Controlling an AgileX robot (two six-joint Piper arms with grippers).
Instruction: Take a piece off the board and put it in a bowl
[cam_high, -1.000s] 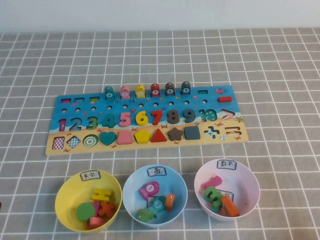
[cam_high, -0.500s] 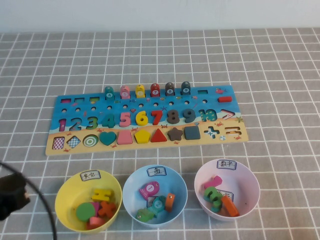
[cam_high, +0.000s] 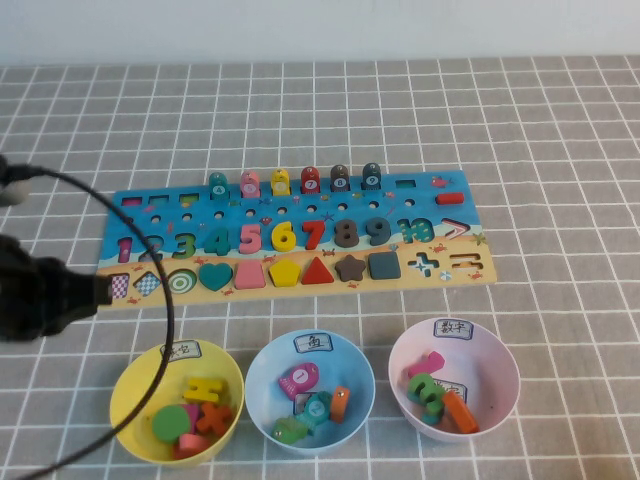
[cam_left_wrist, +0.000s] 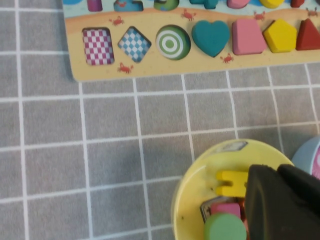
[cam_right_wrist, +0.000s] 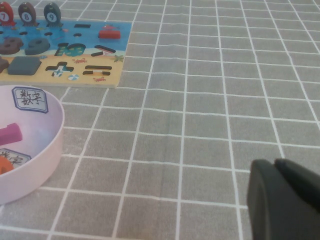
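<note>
The teal piece (cam_high: 218, 185) stands first in the back row of rounded pegs on the board (cam_high: 290, 215). The light blue bowl (cam_high: 258, 372) sits in front of the board, in the middle of three bowls, holding several pieces. My left gripper (cam_high: 98, 290) hangs at the board's front left corner, above and left of the yellow bowl, far from the teal piece. In the left wrist view its fingers (cam_left_wrist: 277, 170) are pressed together and empty over the yellow bowl (cam_left_wrist: 200, 165). My right gripper (cam_right_wrist: 275, 162) is shut and empty over bare cloth, outside the high view.
The yellow bowl (cam_high: 135, 385) and the pink bowl (cam_high: 500, 360) flank the blue one, each holding pieces. Five more pegs stand right of the teal piece. The left arm's black cable (cam_high: 160, 290) loops over the board's left end and the yellow bowl.
My left arm has come in from the lower left and moved up to the board's front left corner, its cable trailing over the yellow bowl. The pieces and bowls have not moved.
</note>
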